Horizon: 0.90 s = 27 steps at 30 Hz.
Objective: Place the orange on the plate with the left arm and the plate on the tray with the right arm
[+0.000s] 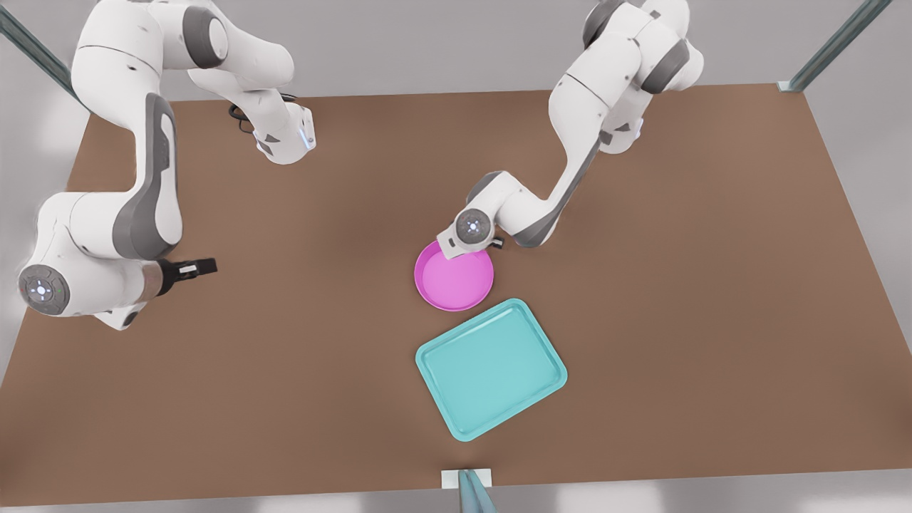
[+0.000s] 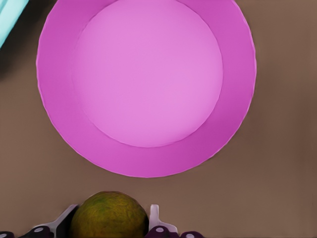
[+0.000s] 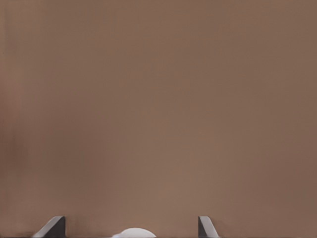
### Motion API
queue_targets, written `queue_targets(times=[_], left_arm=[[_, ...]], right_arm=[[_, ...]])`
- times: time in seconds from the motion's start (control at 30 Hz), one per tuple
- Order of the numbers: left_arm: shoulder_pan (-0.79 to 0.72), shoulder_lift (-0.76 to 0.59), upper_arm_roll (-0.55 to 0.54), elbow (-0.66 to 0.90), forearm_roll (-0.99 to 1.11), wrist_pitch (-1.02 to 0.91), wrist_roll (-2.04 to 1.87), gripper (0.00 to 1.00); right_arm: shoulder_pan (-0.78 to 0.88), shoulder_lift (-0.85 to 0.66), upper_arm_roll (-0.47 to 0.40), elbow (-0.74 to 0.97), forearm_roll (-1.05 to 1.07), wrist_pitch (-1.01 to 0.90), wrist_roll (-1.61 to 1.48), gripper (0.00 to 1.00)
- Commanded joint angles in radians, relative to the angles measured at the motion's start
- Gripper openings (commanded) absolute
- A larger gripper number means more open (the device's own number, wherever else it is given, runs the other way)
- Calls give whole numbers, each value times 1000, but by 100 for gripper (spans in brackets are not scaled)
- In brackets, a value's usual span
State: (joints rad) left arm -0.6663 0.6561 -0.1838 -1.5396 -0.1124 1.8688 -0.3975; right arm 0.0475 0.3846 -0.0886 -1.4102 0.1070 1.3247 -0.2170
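Left claw [image 2: 111, 229] is clamped on the bumpy yellow-orange orange [image 2: 109, 216] beside the round pink-magenta plate [image 2: 146, 87]. Right claw [image 3: 131, 229], fingers apart, waits over the brown table [image 3: 158, 109].

The left claw [image 2: 110, 225] grips the orange [image 2: 109, 216] between its fingers [image 2: 154, 217], just beside the pink plate [image 2: 146, 158] on the brown tabletop [image 2: 277, 188]; the tray's [image 2: 9, 17] corner shows beyond.

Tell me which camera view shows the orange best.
The left wrist view: the orange sits between the left gripper's fingers, just off the plate's rim. In the front view that arm's wrist covers it; the right wrist view faces bare table.
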Motion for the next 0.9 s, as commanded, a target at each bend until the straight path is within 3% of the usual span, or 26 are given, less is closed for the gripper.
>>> queue_targets(times=[0.0, 0.17, 0.33, 0.37, 0.4, 0.47, 0.5, 0.57, 0.6, 0.63, 0.67, 0.7, 0.73, 0.77, 0.87], left_arm=[[-30, 60, 0, 79, -49, -73, -612, 69], [2, 117, 12, 161, -41, -33, -615, 69], [27, 135, 14, 193, -46, 30, -629, 72], [27, 137, 14, 193, -47, 67, -639, 75], [27, 146, 14, 193, -47, 90, -659, 100], [42, 128, 18, 193, -41, 73, -656, 100], [54, 76, 95, 193, -49, -20, -633, 100], [272, -127, 153, 257, -49, -460, -347, 100], [350, -188, 273, 354, -49, -657, -111, 100], [353, -226, 409, 397, -50, -695, 54, 100], [358, -282, 449, 398, -12, -689, 152, 100], [430, -334, 410, 380, 31, -666, 239, 100], [548, -482, 239, 218, 140, -514, 316, 100], [554, -556, 225, 116, 157, -375, 321, 100], [554, -503, 239, 185, 160, -428, 312, 100]], right_arm=[[31, 10, 0, -88, 181, 175, 7, 100], [221, 22, 13, -335, 287, 494, 111, 100], [341, 42, 41, -460, 335, 778, 162, 100], [344, 46, 47, -486, 335, 823, 162, 100], [347, 51, 58, -506, 336, 866, 162, 100], [397, 57, 82, -538, 338, 978, 209, 100], [426, 76, 99, -536, 339, 1027, 255, 100], [462, 112, 125, -530, 382, 1099, 269, 100], [494, 140, 125, -515, 413, 1133, 275, 100], [509, 171, 141, -497, 453, 1165, 277, 100], [534, 192, 145, -481, 488, 1194, 277, 100], [540, 203, 148, -472, 500, 1205, 277, 100], [545, 220, 159, -460, 519, 1217, 277, 100], [545, 229, 170, -441, 536, 1219, 277, 100], [563, 244, 171, -437, 536, 1226, 277, 100]])
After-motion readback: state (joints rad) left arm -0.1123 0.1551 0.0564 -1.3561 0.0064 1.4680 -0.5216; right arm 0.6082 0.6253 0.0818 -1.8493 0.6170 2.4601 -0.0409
